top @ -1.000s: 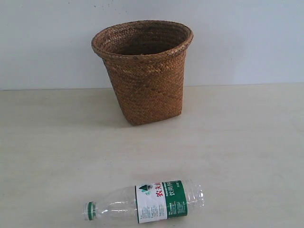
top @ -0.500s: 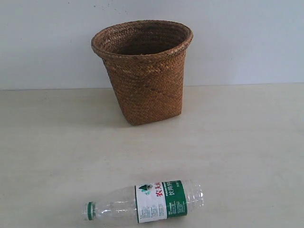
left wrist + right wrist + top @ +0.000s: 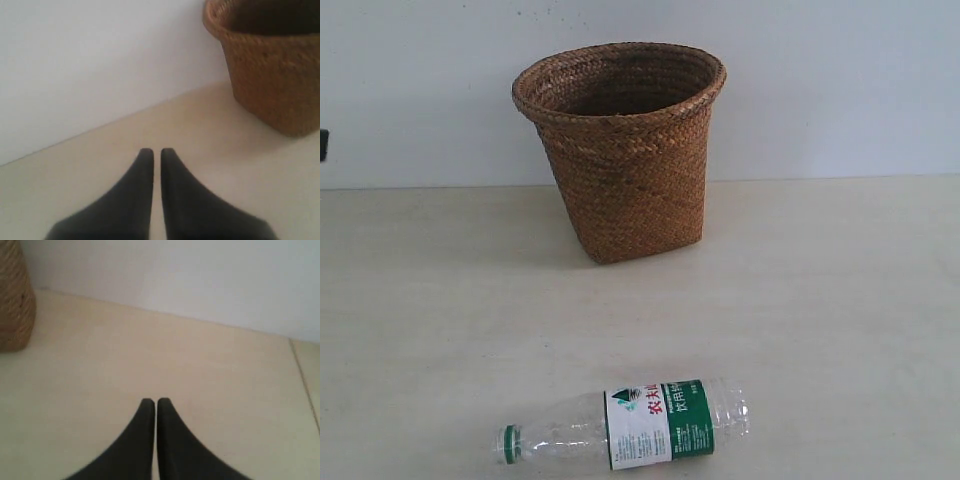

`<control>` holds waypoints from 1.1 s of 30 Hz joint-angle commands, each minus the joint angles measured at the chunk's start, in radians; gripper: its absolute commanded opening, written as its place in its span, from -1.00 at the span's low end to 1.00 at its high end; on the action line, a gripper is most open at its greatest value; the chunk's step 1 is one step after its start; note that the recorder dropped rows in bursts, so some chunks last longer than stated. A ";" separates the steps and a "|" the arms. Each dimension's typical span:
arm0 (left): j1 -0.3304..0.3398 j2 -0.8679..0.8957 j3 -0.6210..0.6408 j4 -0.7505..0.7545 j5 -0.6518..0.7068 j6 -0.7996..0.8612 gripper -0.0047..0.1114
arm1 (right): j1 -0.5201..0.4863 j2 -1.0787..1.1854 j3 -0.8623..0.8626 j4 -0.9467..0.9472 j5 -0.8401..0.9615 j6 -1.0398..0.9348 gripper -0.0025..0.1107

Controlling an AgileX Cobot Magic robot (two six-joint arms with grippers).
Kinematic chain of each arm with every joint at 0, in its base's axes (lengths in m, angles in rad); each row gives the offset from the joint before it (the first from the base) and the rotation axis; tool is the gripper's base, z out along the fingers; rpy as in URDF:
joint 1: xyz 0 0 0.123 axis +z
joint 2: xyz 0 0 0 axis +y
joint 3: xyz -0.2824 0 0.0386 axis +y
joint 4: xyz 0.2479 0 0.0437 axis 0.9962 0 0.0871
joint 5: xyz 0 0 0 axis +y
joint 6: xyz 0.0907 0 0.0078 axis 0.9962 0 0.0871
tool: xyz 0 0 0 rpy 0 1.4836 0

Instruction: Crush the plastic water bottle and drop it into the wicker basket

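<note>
The plastic water bottle (image 3: 630, 425) lies on its side near the front edge of the table, green cap (image 3: 510, 443) to the left, uncrushed. Behind it, at the back middle, stands the wicker basket (image 3: 623, 150), which also shows in the left wrist view (image 3: 272, 65) and partly in the right wrist view (image 3: 14, 295). My left gripper (image 3: 153, 151) is shut with nothing between its black fingers, hovering over bare table beside the basket. Over bare table too, my right gripper (image 3: 152, 402) is shut and empty. The bottle is out of both wrist views.
A pale wooden table (image 3: 820, 300) runs back to a white wall (image 3: 840, 90). A small dark part (image 3: 323, 143) shows at the far left edge of the exterior view. A seam in the table (image 3: 304, 385) runs to one side of my right gripper.
A small dark part has come into the exterior view at the far left edge. The bottle and the basket have not moved.
</note>
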 commanded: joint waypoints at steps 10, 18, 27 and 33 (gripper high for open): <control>-0.123 0.273 -0.212 -0.636 0.578 0.965 -0.84 | 0.130 0.167 -0.159 0.418 0.385 -0.449 -0.96; -0.123 0.342 -0.208 -0.730 0.710 1.225 -0.84 | 0.336 0.268 -0.166 0.411 0.412 -0.549 -0.96; -0.123 0.385 -0.132 -0.877 0.706 1.445 0.00 | 0.451 0.366 -0.166 0.413 0.414 -0.604 -0.96; -0.123 0.408 -0.050 -1.007 0.611 1.627 0.23 | 0.498 0.437 -0.166 0.418 0.398 -0.637 -0.96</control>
